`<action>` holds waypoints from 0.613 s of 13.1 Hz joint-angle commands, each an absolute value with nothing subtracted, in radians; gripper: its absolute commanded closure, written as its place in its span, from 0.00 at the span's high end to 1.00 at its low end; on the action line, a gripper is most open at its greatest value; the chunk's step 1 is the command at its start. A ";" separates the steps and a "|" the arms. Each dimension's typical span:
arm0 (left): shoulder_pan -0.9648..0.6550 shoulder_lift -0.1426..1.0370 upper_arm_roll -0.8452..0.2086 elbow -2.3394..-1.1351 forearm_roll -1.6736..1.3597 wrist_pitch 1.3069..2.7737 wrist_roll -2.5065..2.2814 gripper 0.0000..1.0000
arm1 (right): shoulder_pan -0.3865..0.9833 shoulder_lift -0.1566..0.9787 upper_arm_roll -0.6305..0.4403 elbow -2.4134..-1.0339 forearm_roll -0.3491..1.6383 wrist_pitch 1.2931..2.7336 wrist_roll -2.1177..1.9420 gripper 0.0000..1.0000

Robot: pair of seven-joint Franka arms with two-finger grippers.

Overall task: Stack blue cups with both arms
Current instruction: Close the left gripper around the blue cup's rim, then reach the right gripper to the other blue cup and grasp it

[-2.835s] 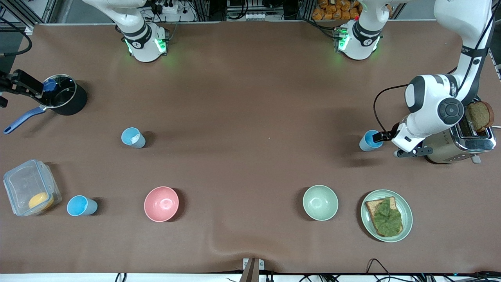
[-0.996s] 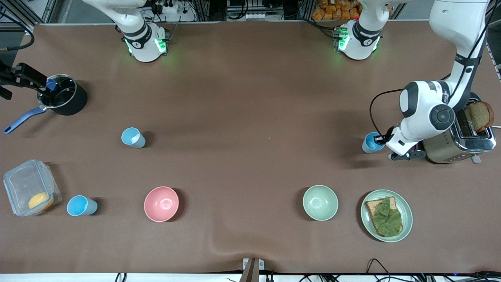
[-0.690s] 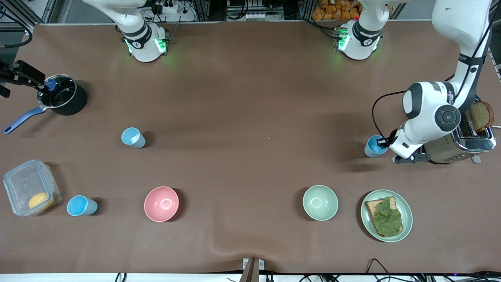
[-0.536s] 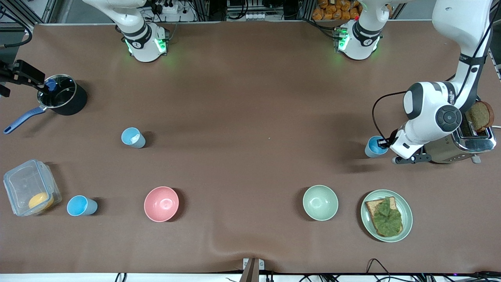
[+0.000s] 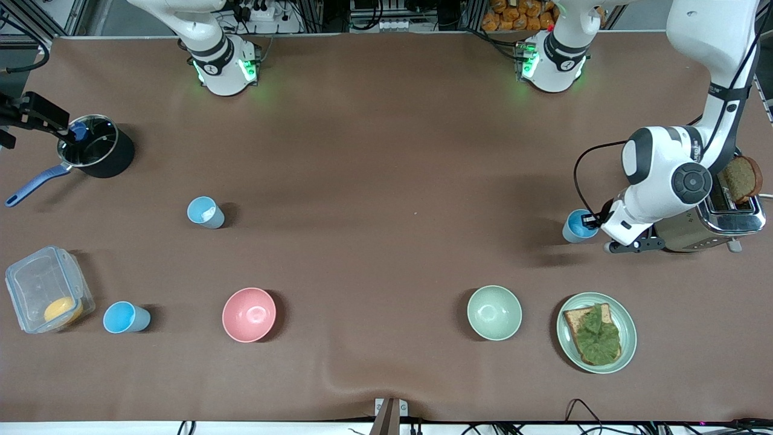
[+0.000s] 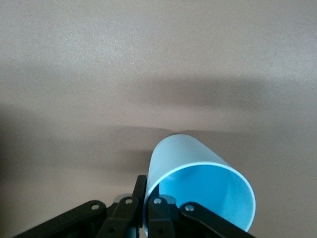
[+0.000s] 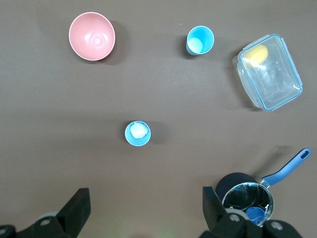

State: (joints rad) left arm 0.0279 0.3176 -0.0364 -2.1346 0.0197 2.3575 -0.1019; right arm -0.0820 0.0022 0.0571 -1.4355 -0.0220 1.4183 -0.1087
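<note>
My left gripper (image 5: 590,222) is shut on the rim of a light-blue cup (image 5: 577,226), low over the table beside the toaster. In the left wrist view one finger (image 6: 140,186) is outside the cup's (image 6: 198,183) wall and the other inside. A second blue cup (image 5: 205,212), with something white in it, stands mid-table toward the right arm's end; it also shows in the right wrist view (image 7: 137,133). A third blue cup (image 5: 125,318) (image 7: 200,39) stands nearer the front camera, beside a clear container. My right gripper (image 5: 36,121) (image 7: 143,213) is open and empty, high up by the pot.
A toaster (image 5: 712,223) with bread (image 5: 740,178) stands at the left arm's end. A plate (image 5: 628,329) of toast, a pale green bowl (image 5: 494,312) and a pink bowl (image 5: 249,314) lie nearer the front camera. A black pot (image 5: 115,160) and a clear container (image 5: 48,289) stand at the right arm's end.
The left gripper with the blue cup has shifted a little toward the front camera and has held still for the last half second. The right gripper has barely moved.
</note>
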 commanded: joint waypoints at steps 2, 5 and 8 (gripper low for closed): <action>0.028 0.319 -0.037 -2.118 0.035 2.339 -0.094 0.00 | -0.086 -0.006 0.064 -1.428 -0.021 1.391 -0.112 1.00; 0.026 0.322 -0.037 -2.117 0.035 2.339 -0.094 0.00 | -0.075 0.001 0.066 -1.431 -0.012 1.361 -0.112 1.00; 0.026 0.324 -0.037 -2.114 0.035 2.341 -0.094 0.00 | -0.065 0.014 0.064 -1.451 0.002 1.342 -0.138 1.00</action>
State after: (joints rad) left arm 0.0270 0.3179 -0.0365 -2.1320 0.0197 2.3570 -0.1019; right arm -0.0747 0.0057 0.0666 -1.4386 -0.0122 1.3535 -0.1170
